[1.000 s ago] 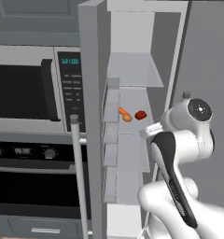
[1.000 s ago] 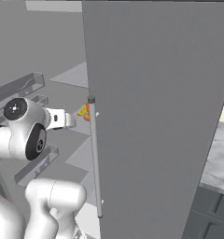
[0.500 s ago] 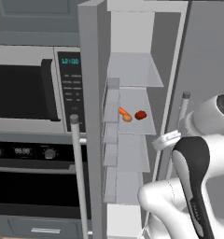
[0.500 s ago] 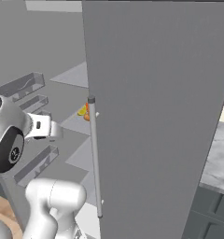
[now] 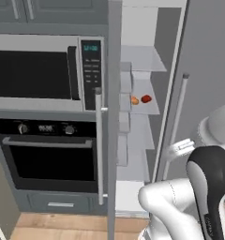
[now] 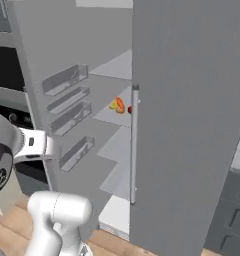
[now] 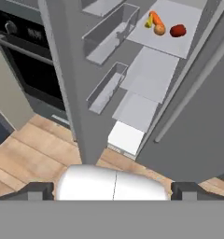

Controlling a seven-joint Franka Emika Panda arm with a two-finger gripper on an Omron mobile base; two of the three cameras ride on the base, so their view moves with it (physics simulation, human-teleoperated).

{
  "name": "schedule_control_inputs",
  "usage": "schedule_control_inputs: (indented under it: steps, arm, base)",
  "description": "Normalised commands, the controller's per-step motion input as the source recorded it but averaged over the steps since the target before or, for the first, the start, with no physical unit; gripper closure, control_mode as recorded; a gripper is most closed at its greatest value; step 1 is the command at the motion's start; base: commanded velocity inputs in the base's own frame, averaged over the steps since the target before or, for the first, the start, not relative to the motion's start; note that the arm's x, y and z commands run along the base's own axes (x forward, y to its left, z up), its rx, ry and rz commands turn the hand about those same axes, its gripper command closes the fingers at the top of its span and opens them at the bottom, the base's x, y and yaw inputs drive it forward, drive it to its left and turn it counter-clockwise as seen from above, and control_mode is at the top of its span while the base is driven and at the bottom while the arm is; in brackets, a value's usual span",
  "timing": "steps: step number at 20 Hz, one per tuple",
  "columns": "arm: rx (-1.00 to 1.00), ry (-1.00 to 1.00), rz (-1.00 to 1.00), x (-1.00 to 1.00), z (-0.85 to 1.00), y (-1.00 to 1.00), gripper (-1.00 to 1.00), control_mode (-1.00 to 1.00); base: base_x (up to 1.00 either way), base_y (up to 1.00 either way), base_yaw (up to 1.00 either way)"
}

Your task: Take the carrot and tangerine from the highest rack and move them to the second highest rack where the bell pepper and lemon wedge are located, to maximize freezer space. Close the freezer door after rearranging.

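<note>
In front of open freezer: base has backed off since earlier frames, both base views now wider, oven (image 5: 48, 154) and microwave (image 5: 44, 75) more in sight. Gripper (image 7: 112, 189) empty, fingertips spread wide, withdrawn from racks. One rack (image 7: 188, 32), 12 o'clock in hand view, holds carrot (image 7: 155, 19), tangerine (image 7: 159, 30), bell pepper (image 7: 178, 31), lemon wedge (image 7: 148, 22), all close together. Door (image 6: 47, 95) open, bins (image 7: 107, 32) bare.
</note>
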Motion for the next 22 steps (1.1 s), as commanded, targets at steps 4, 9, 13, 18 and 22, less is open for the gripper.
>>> schedule_control_inputs:
  steps: [4,9,13,18,22]
  arm:
    - [0.00,0.00,0.00,0.00,0.00,0.00,-1.00,1.00]
    - [0.00,0.00,0.00,0.00,0.00,0.00,-1.00,1.00]
    - [0.00,0.00,0.00,0.00,0.00,0.00,-1.00,1.00]
    - [0.00,0.00,0.00,0.00,0.00,0.00,-1.00,1.00]
    - [0.00,0.00,0.00,0.00,0.00,0.00,-1.00,1.00]
  base:
    - [-0.37,1.00,-0.02]
    - [0.12,1.00,-0.39]
    - [0.24,1.00,-0.74]
    - [0.22,0.93,-0.80]
    - [0.34,0.78,-0.80]
